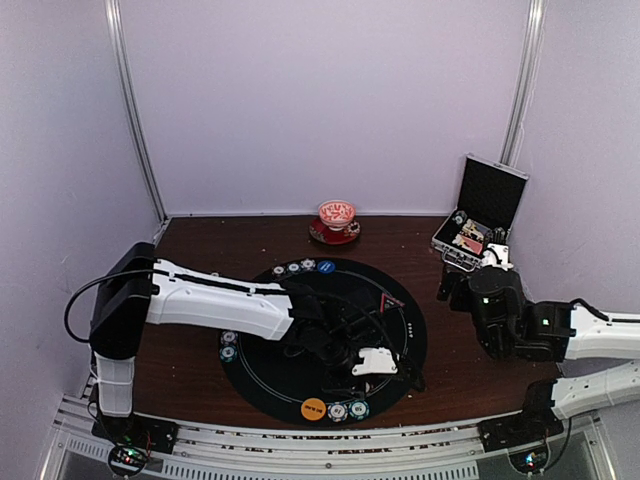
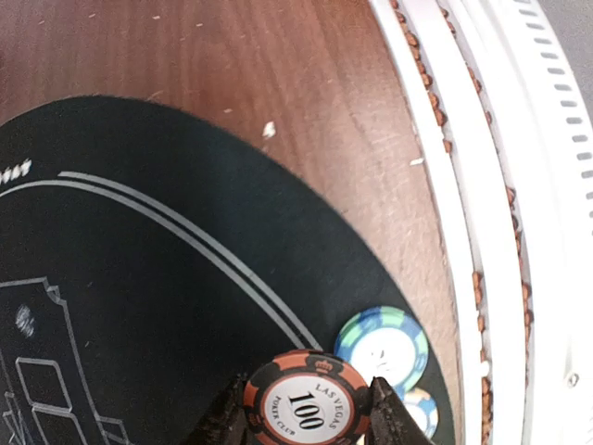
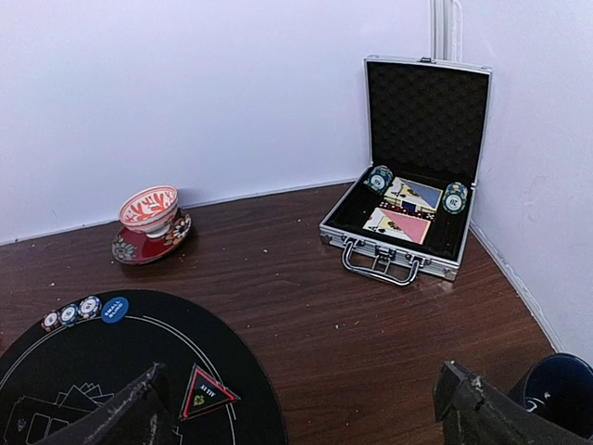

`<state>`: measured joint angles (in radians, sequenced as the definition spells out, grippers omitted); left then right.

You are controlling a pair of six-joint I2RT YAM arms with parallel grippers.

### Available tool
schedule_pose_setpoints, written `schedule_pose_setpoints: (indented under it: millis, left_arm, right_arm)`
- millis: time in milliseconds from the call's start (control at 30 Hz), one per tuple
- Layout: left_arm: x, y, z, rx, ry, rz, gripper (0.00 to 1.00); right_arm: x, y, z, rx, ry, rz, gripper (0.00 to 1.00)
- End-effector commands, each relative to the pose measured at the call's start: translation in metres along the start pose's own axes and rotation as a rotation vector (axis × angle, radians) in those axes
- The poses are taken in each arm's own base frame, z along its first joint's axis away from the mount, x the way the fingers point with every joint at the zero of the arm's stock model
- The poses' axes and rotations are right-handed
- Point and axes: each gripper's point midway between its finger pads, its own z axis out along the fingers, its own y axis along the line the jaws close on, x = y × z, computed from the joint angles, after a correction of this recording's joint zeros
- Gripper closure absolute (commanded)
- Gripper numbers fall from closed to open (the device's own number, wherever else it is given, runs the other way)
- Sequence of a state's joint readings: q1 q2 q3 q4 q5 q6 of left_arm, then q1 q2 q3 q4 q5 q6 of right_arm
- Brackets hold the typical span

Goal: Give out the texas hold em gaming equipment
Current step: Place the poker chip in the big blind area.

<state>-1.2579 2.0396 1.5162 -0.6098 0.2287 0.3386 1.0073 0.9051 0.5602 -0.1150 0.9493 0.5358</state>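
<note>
Black mat [image 1: 270, 370]: round, lay on the brown table [image 1: 200, 250]; chip pair [image 1: 228, 345] sat at its left rim.
Left gripper [image 2: 310, 419]: my jaws were clamped on a red chip [image 2: 306, 400] marked 100, pinched by its edges at the mat's near rim.
Teal chip [image 2: 382, 348]: lay flat on the mat, just beyond the red chip.
Orange button [image 1: 313, 408]: lay on the near rim, near-rim chips [image 1: 347, 410] just right of it.
Right gripper [image 3: 306, 417]: my jaws stood wide apart, nothing between them, over the table.
Case [image 3: 426, 111]: stood open at far right, with case chips [image 3: 377, 176] inside.
</note>
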Motion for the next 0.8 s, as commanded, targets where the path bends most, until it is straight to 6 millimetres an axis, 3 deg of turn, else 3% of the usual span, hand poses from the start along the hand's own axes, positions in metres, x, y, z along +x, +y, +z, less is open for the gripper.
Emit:
schedule_pose_setpoints:
  millis: [0, 367, 767]
  left_arm:
    - [-0.023, 0.001, 0.001, 0.005, -0.042, 0.005, 0.75]
    - [-0.025, -0.006, 0.027, 0.017, -0.011, -0.02, 0.75]
    - [-0.029, -0.005, 0.037, 0.019, -0.016, -0.035, 0.75]
  right_arm:
    - [-0.005, -0.021, -0.003, 0.076, -0.034, 0.029, 0.0]
    - [-0.008, -0.025, -0.006, 0.078, -0.042, 0.049, 0.0]
    - [-0.006, -0.02, -0.004, 0.06, -0.033, 0.038, 0.0]
